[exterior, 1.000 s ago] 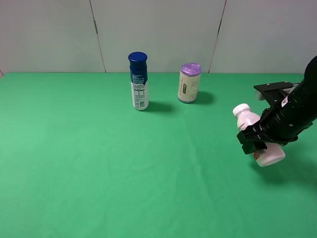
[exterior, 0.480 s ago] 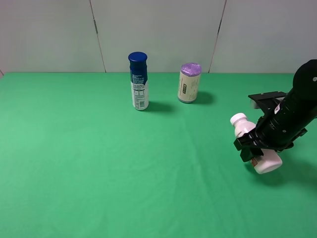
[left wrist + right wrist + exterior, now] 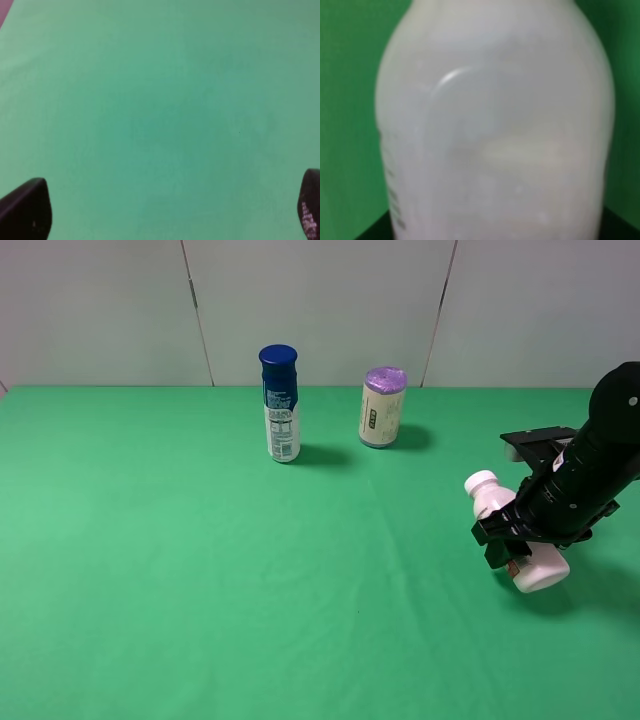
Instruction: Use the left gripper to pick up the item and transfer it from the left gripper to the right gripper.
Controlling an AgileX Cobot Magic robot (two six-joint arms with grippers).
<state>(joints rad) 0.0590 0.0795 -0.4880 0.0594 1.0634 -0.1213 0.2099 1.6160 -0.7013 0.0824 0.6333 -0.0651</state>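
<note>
The item, a squat white bottle (image 3: 541,568) with a white cap, is tilted at the right of the green cloth, cap pointing up and left. My right gripper (image 3: 511,536) is shut on its middle and holds it low over the cloth. In the right wrist view the bottle (image 3: 495,130) fills the picture, with a strip of small print along one side. My left gripper (image 3: 167,209) shows only in the left wrist view. Its two black fingertips (image 3: 26,207) stand wide apart with nothing between them, over bare cloth. The left arm is out of the exterior view.
A taller blue-capped bottle (image 3: 281,403) stands upright at the back centre. A beige can with a purple lid (image 3: 382,407) stands to its right. The green cloth (image 3: 200,570) ends at a white wall behind them.
My right gripper has sunk a little and shifted slightly left with the white bottle in it, then nearly stopped. The blue-capped bottle and the can have not moved.
</note>
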